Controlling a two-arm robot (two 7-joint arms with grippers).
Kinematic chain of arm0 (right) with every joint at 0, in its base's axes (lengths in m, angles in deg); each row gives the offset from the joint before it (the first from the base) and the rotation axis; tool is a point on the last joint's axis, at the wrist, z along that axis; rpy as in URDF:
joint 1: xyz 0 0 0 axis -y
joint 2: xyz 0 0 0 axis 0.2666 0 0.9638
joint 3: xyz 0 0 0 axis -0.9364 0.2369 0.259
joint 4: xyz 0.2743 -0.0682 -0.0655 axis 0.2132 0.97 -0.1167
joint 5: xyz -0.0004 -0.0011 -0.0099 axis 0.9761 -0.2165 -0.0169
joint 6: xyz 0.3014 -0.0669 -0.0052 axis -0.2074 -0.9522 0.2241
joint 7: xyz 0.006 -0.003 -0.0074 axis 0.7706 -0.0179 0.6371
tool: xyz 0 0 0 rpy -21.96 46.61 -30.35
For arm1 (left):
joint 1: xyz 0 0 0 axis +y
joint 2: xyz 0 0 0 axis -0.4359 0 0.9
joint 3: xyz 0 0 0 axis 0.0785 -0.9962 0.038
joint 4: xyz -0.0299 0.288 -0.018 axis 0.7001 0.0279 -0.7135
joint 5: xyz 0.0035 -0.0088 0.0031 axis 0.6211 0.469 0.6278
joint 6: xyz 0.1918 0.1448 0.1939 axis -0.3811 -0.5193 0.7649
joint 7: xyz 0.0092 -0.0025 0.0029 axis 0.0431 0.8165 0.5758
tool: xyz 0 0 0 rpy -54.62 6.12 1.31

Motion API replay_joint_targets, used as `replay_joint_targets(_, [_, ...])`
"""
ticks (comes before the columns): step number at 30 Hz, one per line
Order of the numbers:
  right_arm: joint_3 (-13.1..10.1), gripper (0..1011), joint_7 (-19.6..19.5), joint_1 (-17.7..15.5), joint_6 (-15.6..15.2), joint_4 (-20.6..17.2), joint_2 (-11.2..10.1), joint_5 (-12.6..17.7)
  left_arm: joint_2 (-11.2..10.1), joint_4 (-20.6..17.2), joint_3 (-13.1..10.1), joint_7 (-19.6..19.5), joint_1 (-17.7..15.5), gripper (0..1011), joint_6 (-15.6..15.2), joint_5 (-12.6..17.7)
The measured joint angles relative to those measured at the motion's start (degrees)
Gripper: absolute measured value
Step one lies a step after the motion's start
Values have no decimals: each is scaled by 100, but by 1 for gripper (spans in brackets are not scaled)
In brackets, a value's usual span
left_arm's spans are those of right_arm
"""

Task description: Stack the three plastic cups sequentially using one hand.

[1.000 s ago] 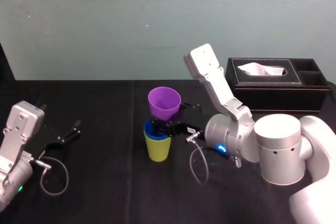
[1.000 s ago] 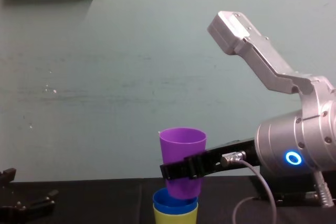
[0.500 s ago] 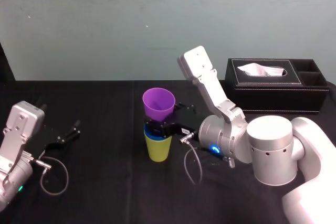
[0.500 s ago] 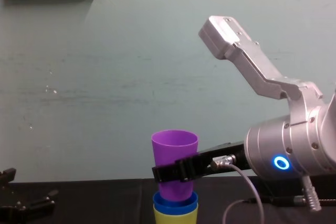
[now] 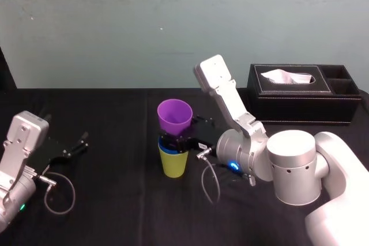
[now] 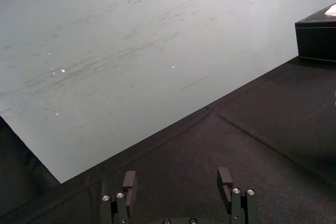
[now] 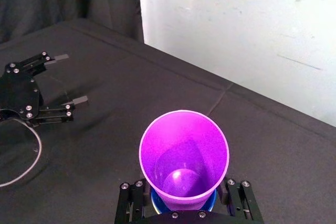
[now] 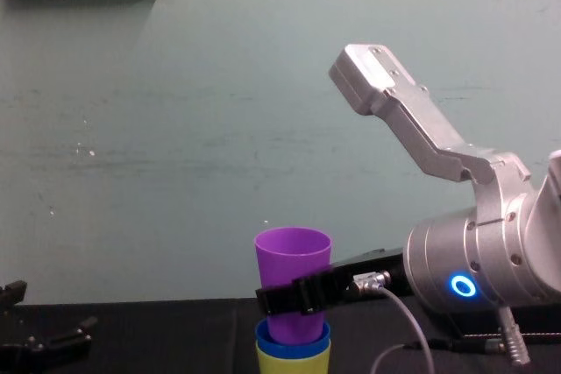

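Purple cup (image 5: pixel 174 116), clenched by the right hand (image 5: pixel 175 140), dips into the blue cup (image 5: pixel 166 148) just below, itself mostly hidden inside the yellow-green cup (image 5: pixel 173 164); left hand (image 6: pixel 177 178) released.

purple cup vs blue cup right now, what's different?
The purple cup is clamped in the right claw; the blue cup is not gripped. Purple sits only partly in the blue, most of its wall showing; blue is seated deep in the yellow-green cup, just a rim band showing. Both stand upright, mouths up, in one stack.
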Motion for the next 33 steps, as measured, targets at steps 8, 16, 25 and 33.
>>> replay_joint_targets(8, [10,707,1,13,26,89,24,-10,0,0,0,0,0,1000,0,0])
replay_joint_targets(16, [25,708,2,33,62,206,53,-27,0,0,0,0,0,1000,0,0])
replay_joint_targets(25, [35,707,3,36,76,254,72,-37,0,0,0,0,0,1000,0,0])
replay_joint_targets(33, [34,707,2,33,76,250,70,-36,0,0,0,0,0,1000,0,0])
